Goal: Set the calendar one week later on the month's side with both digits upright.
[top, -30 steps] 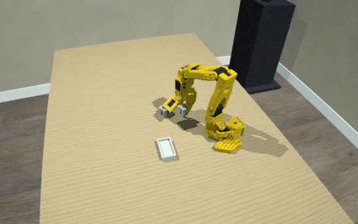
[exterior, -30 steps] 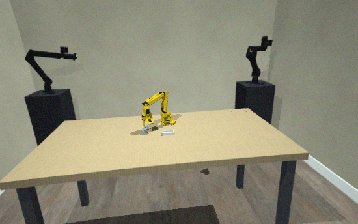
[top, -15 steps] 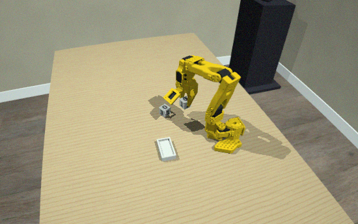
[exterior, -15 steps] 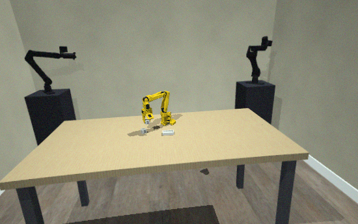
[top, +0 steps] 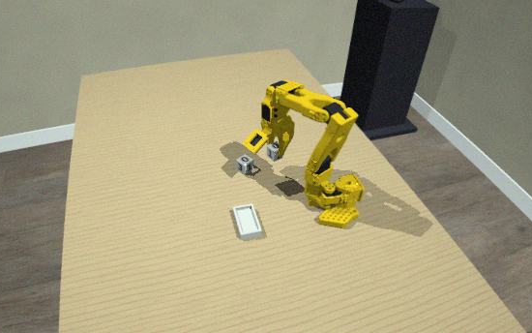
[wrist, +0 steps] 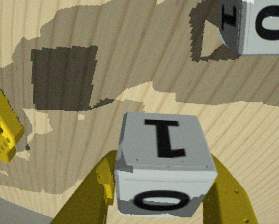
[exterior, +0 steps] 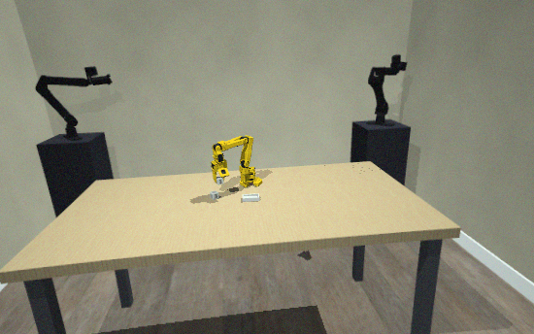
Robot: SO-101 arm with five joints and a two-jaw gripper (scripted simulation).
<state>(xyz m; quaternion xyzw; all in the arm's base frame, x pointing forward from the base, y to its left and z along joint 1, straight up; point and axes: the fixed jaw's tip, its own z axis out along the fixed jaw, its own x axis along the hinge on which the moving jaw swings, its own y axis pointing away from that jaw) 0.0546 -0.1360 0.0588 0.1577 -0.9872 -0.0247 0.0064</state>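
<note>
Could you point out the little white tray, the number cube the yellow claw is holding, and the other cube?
tray [top: 241,227]: top view, left rim
held cube [wrist: 164,137]: wrist view, face showing 1
other cube [top: 245,164]: top view, top face

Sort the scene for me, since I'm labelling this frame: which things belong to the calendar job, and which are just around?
Job:
- held cube, lifted, in the closed gripper
- second cube, on the table
- white tray, no cubes in it

Around:
- two black arms on dark pedestals
</note>
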